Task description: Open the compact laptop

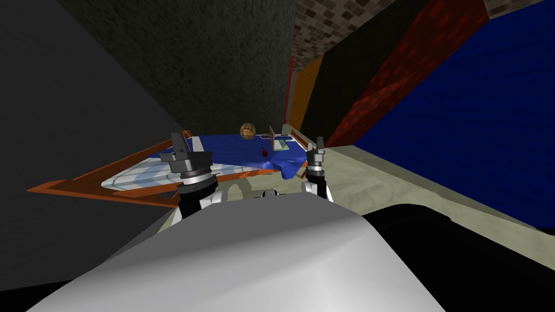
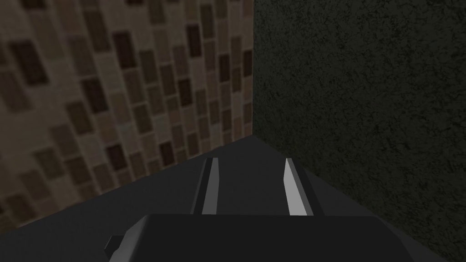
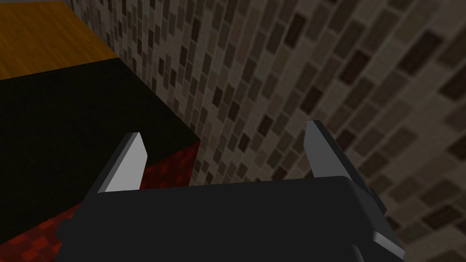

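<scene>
The compact laptop (image 1: 277, 141) sits at the far side of a bed, on a blue cloth (image 1: 233, 149). Its thin brown lid stands raised over a pale base. My left gripper (image 1: 187, 144) is held up over the bed's near edge, well short of the laptop and to its left. In the left wrist view the left gripper (image 2: 252, 191) has its fingers partly apart with nothing between them. My right gripper (image 1: 320, 144) is raised to the right of the laptop, nearer me. The right wrist view shows the right gripper (image 3: 223, 154) wide open and empty.
The bed (image 1: 124, 177) has an orange rim and a pale checked mattress. A brown ball (image 1: 247, 130) rests at the far edge of the cloth and a small red thing (image 1: 265, 153) lies on it. Dark walls rise behind and to the left; a blue and red wall runs along the right.
</scene>
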Tool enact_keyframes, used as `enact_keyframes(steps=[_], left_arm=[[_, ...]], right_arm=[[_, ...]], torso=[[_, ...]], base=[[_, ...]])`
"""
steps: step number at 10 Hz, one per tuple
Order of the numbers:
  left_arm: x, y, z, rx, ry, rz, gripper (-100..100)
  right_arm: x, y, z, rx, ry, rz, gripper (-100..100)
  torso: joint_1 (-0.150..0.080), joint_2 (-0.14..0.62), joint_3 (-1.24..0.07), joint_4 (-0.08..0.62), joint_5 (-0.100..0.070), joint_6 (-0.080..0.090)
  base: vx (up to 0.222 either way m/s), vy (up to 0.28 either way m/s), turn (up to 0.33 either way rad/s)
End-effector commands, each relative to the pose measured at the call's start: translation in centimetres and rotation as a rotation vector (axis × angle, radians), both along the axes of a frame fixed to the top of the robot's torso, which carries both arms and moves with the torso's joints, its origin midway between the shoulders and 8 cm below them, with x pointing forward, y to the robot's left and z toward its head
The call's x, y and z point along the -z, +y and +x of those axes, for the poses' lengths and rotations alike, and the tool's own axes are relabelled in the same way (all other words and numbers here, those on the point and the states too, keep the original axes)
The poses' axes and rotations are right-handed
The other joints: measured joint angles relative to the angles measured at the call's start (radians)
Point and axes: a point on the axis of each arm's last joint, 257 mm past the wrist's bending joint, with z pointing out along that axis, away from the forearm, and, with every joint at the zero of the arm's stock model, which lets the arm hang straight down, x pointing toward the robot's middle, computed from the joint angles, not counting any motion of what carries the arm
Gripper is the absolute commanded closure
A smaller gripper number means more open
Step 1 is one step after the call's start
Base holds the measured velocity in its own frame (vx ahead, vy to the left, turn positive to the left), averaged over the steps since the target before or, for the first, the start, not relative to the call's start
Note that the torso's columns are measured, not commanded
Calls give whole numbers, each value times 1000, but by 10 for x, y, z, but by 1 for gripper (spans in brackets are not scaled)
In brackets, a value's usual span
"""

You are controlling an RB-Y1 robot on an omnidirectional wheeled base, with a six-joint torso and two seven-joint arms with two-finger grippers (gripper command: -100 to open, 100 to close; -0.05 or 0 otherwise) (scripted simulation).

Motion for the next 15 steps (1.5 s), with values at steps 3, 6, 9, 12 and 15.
enact_keyframes(steps=[3, 6, 9, 12, 15], left_arm=[[0, 0, 0, 0, 0, 0, 0], [0, 0, 0, 0, 0, 0, 0], [0, 0, 0, 0, 0, 0, 0], [0, 0, 0, 0, 0, 0, 0], [0, 0, 0, 0, 0, 0, 0]], right_arm=[[30, 11, 18, -22, 96, -143, -100], [67, 14, 36, -17, 201, -275, -100], [96, 11, 48, -7, 279, -378, -100], [144, -2, 64, 23, 400, -539, -100], [178, -18, 72, 52, 486, -655, -100]], torso=[[0, 4, -5, 4, 0, 0], [0, 3, -6, 4, 0, 0], [0, 3, -6, 4, 0, 0], [-1, 4, -5, 4, 0, 0], [0, 3, -6, 4, 0, 0]], base=[[-6, 44, 81], [-1, 45, 132], [4, 68, 125], [0, 63, 189], [8, 86, 140]])
